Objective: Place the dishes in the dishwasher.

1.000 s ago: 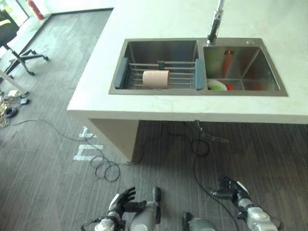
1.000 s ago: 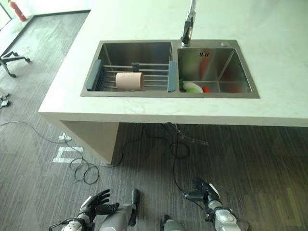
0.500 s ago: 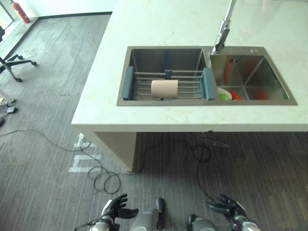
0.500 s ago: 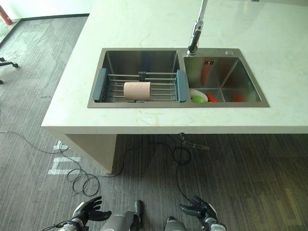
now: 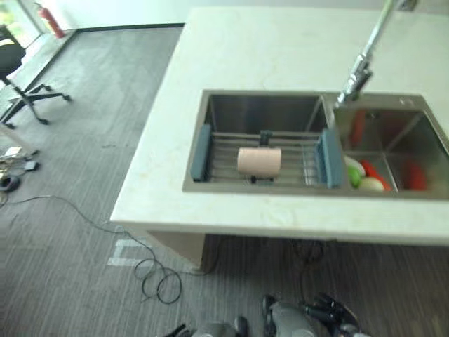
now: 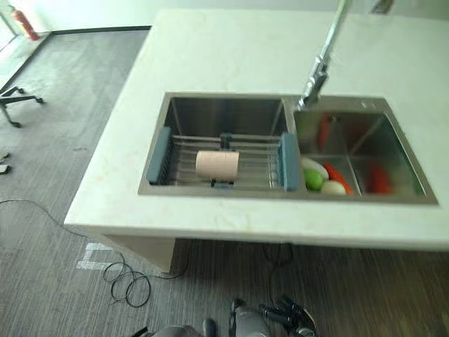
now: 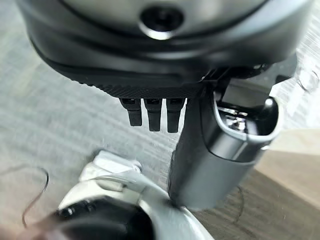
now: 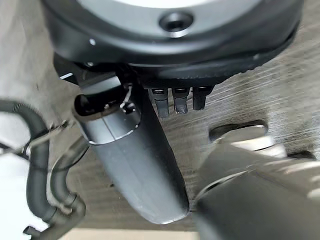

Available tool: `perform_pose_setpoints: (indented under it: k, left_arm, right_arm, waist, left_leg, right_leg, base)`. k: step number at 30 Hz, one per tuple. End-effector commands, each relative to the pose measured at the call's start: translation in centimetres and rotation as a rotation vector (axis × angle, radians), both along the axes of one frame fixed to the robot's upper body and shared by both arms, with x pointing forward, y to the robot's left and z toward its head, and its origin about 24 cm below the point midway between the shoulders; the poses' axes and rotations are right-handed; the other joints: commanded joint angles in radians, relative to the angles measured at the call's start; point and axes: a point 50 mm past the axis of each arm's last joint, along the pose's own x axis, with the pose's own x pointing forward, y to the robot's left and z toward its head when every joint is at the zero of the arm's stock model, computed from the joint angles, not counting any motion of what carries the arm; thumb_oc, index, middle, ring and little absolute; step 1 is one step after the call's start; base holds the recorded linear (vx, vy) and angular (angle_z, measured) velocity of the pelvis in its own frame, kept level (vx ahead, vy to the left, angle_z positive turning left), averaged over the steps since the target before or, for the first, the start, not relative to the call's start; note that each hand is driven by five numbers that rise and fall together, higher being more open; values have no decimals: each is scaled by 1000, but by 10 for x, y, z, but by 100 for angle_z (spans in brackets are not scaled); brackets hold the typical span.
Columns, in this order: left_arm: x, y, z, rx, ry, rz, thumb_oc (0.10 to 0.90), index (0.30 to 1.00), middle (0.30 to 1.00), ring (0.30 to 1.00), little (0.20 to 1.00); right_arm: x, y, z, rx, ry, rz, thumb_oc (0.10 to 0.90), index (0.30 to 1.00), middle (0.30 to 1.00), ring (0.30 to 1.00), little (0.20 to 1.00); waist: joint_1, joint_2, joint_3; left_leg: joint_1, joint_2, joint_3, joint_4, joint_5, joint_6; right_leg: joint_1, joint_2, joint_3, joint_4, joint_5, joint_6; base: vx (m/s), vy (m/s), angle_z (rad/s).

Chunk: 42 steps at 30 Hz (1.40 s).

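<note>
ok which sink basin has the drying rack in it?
The left basin: a grey-ended wire rack spans it, holding a beige cup on its side. The right basin holds colourful vegetables.

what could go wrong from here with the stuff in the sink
1. The pink cup lies on its side on the wire rack over the left basin; a careless touch could probably roll it along the bars.
2. The white, green and red vegetables crowd one corner of the right basin, close under the faucet, so an arm reaching in may knock the spout.
3. The right hand hangs low by the floor, far from the counter.
</note>
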Motion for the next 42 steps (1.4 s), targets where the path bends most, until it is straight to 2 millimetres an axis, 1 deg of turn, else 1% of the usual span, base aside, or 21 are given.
perform_pose_setpoints:
  k: [1, 2, 3, 4, 5, 7, 9, 12, 15, 22, 26, 33, 37, 39, 40, 41, 42]
  left_arm:
    - [40, -10, 8, -35, -117, -83, 800, 900, 900, 900, 900]
    - [39, -9, 8, -28, -98, -98, 800, 900, 900, 900, 900]
    - [39, -9, 7, -25, -83, -109, 800, 900, 900, 900, 900]
    - [35, -10, 5, -22, -59, -114, 800, 900, 900, 900, 900]
    - [34, -9, 5, -19, -49, -118, 800, 900, 900, 900, 900]
    - [26, -13, 1, -13, 1, -149, 800, 900, 900, 900, 900]
    - [23, -15, 0, -11, 9, -151, 800, 900, 900, 900, 900]
    - [18, -14, -2, -5, 35, -134, 800, 900, 900, 900, 900]
    - [14, -12, -2, 11, 39, -158, 800, 900, 900, 900, 900]
    - [15, -10, -2, 24, 36, -167, 800, 900, 900, 900, 900]
    - [10, -10, -3, 21, 56, -165, 800, 900, 900, 900, 900]
    - [3, -10, -4, -4, 76, -75, 800, 900, 900, 900, 900]
    - [-2, -4, -4, -4, 95, 79, 800, 900, 900, 900, 900]
    - [-8, 11, -2, 44, 92, 272, 800, 900, 900, 900, 900]
    - [-11, 18, -1, 63, 88, 328, 800, 900, 900, 900, 900]
    - [-26, 61, 12, 235, 31, 573, 800, 900, 900, 900, 900]
    - [-31, 78, 20, 307, 13, 624, 800, 900, 900, 900, 900]
  right_arm:
    - [32, -39, 30, -137, -151, 48, 800, 900, 900, 900, 900]
    - [33, -42, 32, -141, -159, 37, 800, 900, 900, 900, 900]
    - [33, -44, 33, -144, -163, 22, 800, 900, 900, 900, 900]
    - [32, -46, 33, -145, -165, 3, 800, 900, 900, 900, 900]
    - [32, -47, 33, -146, -165, -4, 800, 900, 900, 900, 900]
    - [27, -48, 31, -119, -156, -64, 800, 900, 900, 900, 900]
    - [25, -46, 29, -110, -156, -59, 800, 900, 900, 900, 900]
    - [23, -40, 26, -110, -140, -25, 800, 900, 900, 900, 900]
    - [16, -38, 21, -58, -121, -86, 800, 900, 900, 900, 900]
    - [11, -37, 18, -67, -95, -85, 800, 900, 900, 900, 900]
    - [5, -35, 15, -61, -70, -90, 800, 900, 900, 900, 900]
    - [-1, -35, 12, -66, -51, -103, 800, 900, 900, 900, 900]
    - [-1, -39, 13, -67, -49, -113, 800, 900, 900, 900, 900]
    - [-2, -42, 14, -73, -43, -124, 800, 900, 900, 900, 900]
    - [-3, -44, 15, -77, -42, -128, 800, 900, 900, 900, 900]
    - [-9, -57, 18, -102, -27, -158, 800, 900, 900, 900, 900]
    - [-12, -63, 19, -110, -20, -171, 800, 900, 900, 900, 900]
  waist:
    - [-6, 39, 27]
    - [-1, 62, 32]
    - [2, 70, 35]
    - [8, 75, 39]
    - [6, 73, 34]
    - [3, 84, 3]
    - [-1, 89, -11]
    - [-2, 88, -28]
    - [-3, 83, -41]
    - [-11, 80, -43]
    - [-12, 76, -44]
    - [-9, 76, -45]
    - [-3, 80, -46]
    - [2, 86, -46]
    - [3, 87, -46]
    - [9, 101, -44]
    - [13, 106, -49]
  left_leg:
    - [117, 107, -28, -298, -39, 3]
    - [45, 147, -10, -319, -33, -23]
    - [-5, 170, 7, -319, -14, -43]
    - [-51, 195, 4, -319, 27, -63]
    - [-51, 203, 22, -319, 16, -61]
    - [-41, 227, 19, -319, -21, -71]
    - [-25, 226, 17, -319, -40, -74]
    - [-11, 211, 4, -319, -55, -70]
    - [3, 205, 11, -319, -69, -61]
    - [10, 209, 29, -319, -88, -53]
    - [13, 210, 30, -319, -94, -50]
    - [20, 211, 31, -319, -102, -48]
    - [24, 209, 27, -319, -105, -49]
    - [25, 209, 30, -319, -105, -52]
    - [25, 209, 30, -319, -104, -53]
    - [28, 207, 27, -319, -102, -56]
    - [27, 207, 24, -319, -100, -57]
  right_leg:
    - [-27, -72, 10, 9, -32, 126]
    - [-18, -63, -16, 9, -47, 131]
    - [-9, -64, -28, 9, -59, 134]
    - [3, -63, -28, 9, -73, 134]
    - [0, -71, -41, 9, -78, 137]
    - [-17, -97, -76, 9, -75, 150]
    - [-25, -104, -87, 9, -73, 155]
    - [-27, -102, -79, 9, -72, 159]
    - [-22, -100, -75, 9, -77, 160]
    - [-28, -99, -68, 9, -80, 163]
    - [-29, -99, -69, 9, -82, 166]
    - [-25, -102, -74, 9, -87, 166]
    - [-21, -109, -82, 9, -90, 166]
    - [-19, -117, -90, 9, -92, 167]
    - [-19, -119, -92, 9, -93, 167]
    - [-12, -130, -101, 9, -99, 168]
    - [-13, -133, -103, 9, -100, 169]
  base:
    - [42, 74, 4]
    - [35, 94, -5]
    - [23, 98, 9]
    - [18, 69, 27]
    - [43, 147, 15]
    - [52, 219, -36]
    - [49, 125, -37]
    - [57, 59, 5]
    - [79, 38, 13]
    - [40, 17, 3]
    - [30, -7, -3]
    - [0, 0, 0]
    - [2, 1, -2]
    - [-9, 38, 0]
    - [-38, 94, 2]
    - [-35, 97, 0]
    - [-31, 117, 12]
